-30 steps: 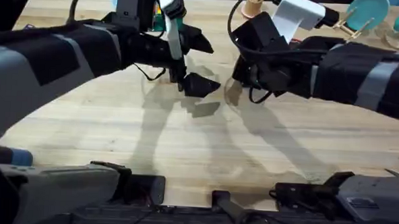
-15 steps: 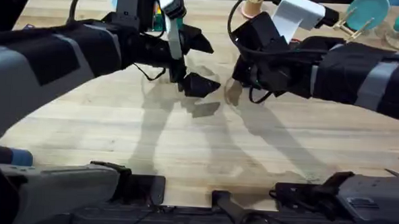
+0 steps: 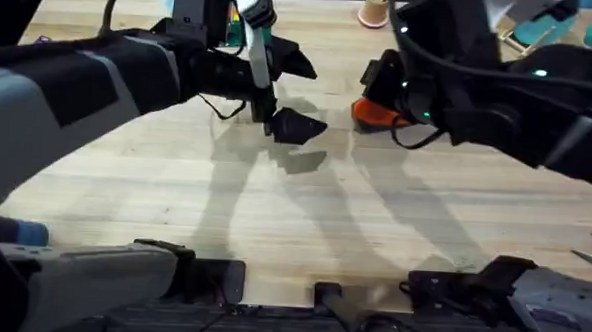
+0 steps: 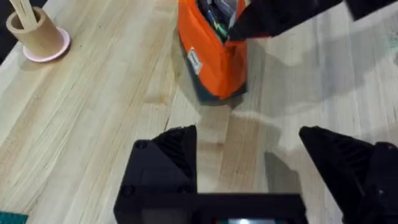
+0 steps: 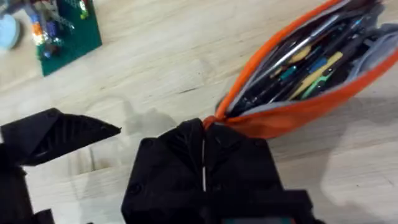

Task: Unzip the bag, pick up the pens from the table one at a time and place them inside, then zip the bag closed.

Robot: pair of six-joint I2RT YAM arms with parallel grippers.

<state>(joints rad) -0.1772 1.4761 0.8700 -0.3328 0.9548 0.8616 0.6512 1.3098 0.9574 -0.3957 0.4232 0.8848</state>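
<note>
Right wrist: soft orange bag (image 5: pixel 292 115) (gaping), pens (image 5: pixel 311 68) seemingly inside.

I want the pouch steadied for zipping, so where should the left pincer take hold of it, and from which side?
Grip the bag's narrow end, low on the fabric beneath the zipper, coming in level along the table. The bag stands upright with that slim end facing the open left pincer, and the right pincer sits shut at that same end.

Two black arms with grey sleeves, loose black cables, angular black-fingered left hand (image 3: pixel 297 94).
</note>
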